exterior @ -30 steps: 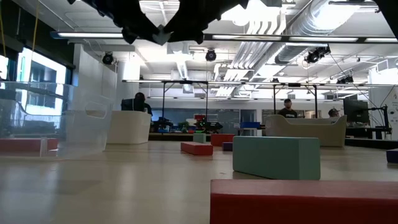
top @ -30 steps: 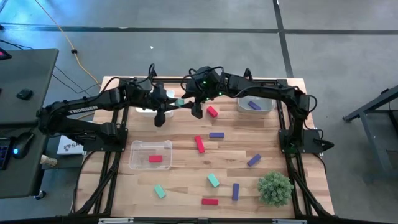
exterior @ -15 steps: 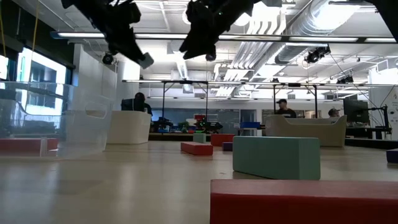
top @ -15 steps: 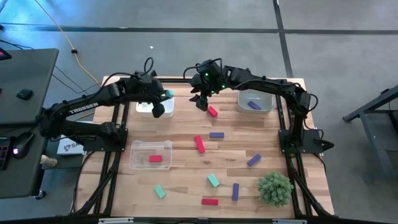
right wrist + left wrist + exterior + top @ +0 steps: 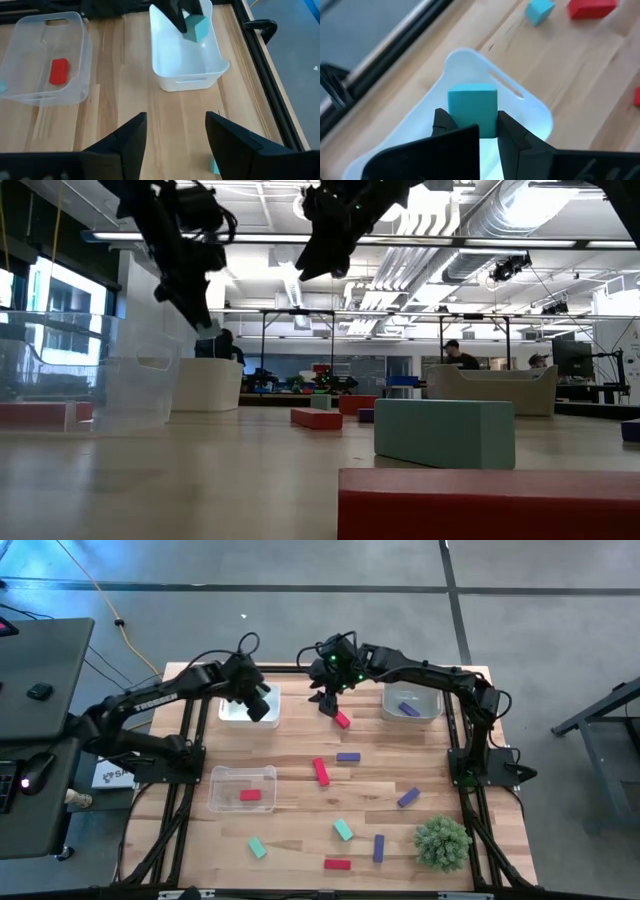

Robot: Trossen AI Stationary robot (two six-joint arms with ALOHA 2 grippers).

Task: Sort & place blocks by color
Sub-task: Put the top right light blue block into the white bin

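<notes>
Left wrist view: teal block (image 5: 472, 109) pinched in left claw (image 5: 472, 131) above white tray (image 5: 530, 107).

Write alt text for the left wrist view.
The left gripper holds a teal block between its dark fingers, above a white tray on the wooden table. Another teal block and a red block lie farther off.

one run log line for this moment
left gripper: shut on teal block | over white tray | right gripper: open, empty
</notes>
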